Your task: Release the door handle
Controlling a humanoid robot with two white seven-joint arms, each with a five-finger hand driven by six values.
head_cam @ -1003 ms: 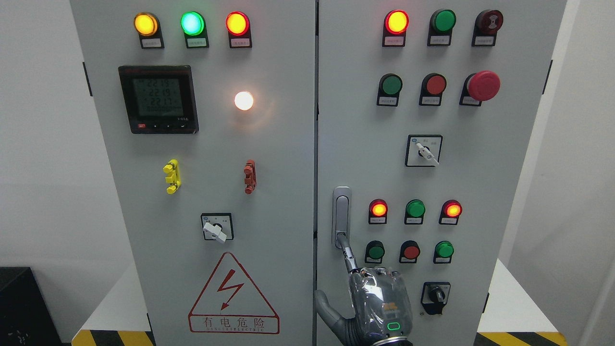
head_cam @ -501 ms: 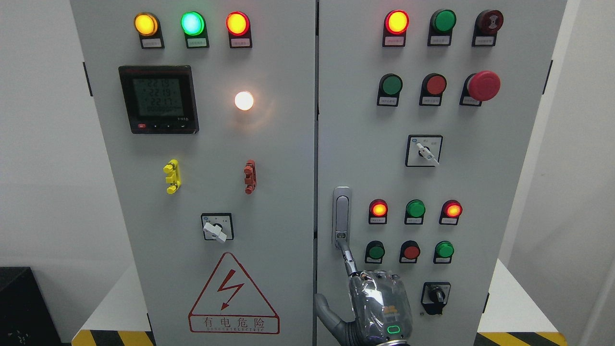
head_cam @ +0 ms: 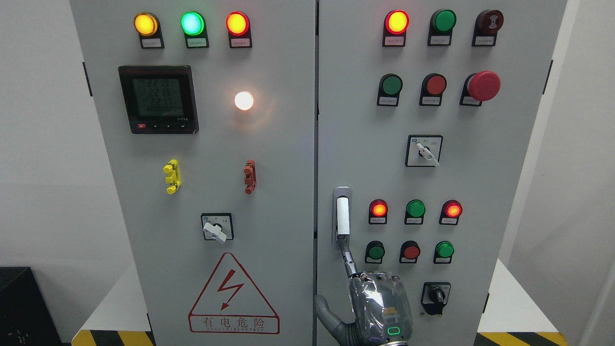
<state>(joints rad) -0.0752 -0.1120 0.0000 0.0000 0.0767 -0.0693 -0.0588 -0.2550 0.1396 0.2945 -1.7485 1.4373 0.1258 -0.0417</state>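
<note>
Grey control cabinet (head_cam: 269,158) fills view, white walls either side. Door handle (head_cam: 342,216) sits upright on right door's left edge. Right hand (head_cam: 377,307) just below it: one finger (head_cam: 347,254) extended, tip at handle's lower end; thumb splayed left, other fingers curled, grasping nothing.

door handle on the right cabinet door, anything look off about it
Yes. The door handle has its lever showing as a bright white bar that looks raised out of its grey recess rather than flush. The robot hand has one extended finger at the handle's lower end. Otherwise nothing looks damaged.
</note>
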